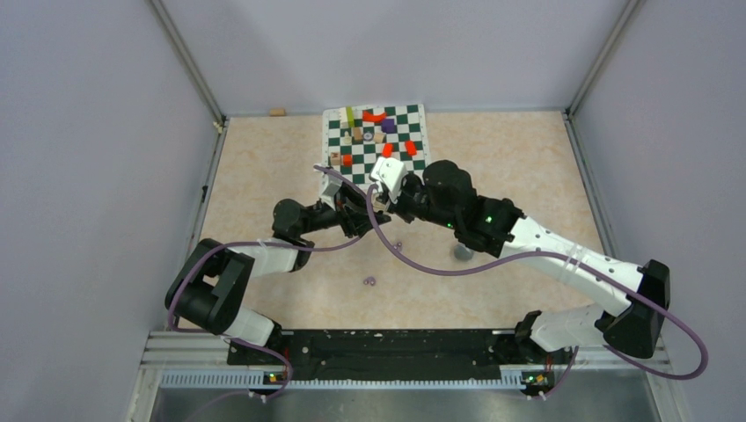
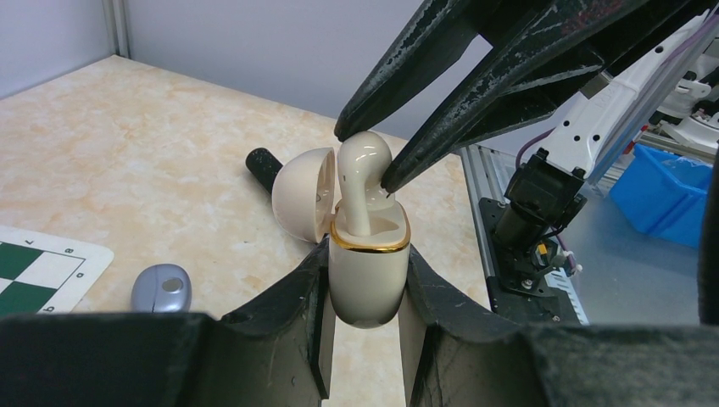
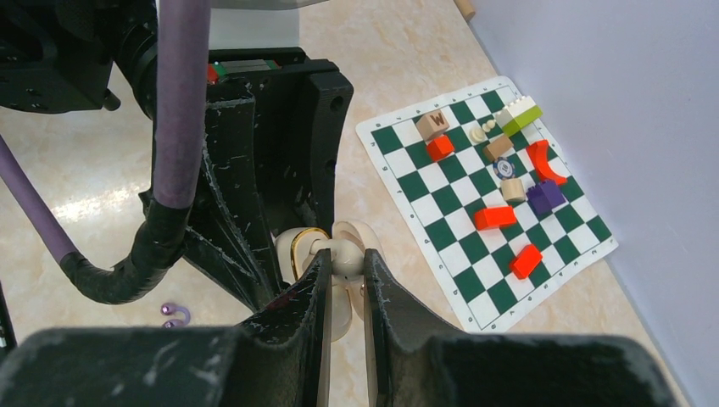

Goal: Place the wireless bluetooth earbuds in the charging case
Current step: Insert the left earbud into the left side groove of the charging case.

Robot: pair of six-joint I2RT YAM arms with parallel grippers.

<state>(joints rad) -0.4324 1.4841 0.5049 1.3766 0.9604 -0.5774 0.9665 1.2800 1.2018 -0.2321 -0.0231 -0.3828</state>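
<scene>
Left wrist view: left tool (image 2: 366, 263) is clamped on the cream charging case (image 2: 366, 297), which stands upright with its lid (image 2: 301, 195) swung open. Right tool (image 2: 363, 157) pinches the head of one cream earbud (image 2: 356, 208), stem end down in the case mouth, not seated.

Risks:
- Stem off-axis to its well would jam on the gold rim (image 2: 369, 247).
- Pushing down could then tilt or slip the case in the clamp.
- Letting go early leaves the bud proud, so it may tip onto the surface (image 2: 127, 170).

Count: one case, one earbud visible, second not discernible; two tiny purple bits (image 1: 369, 281) near the arms.
</scene>
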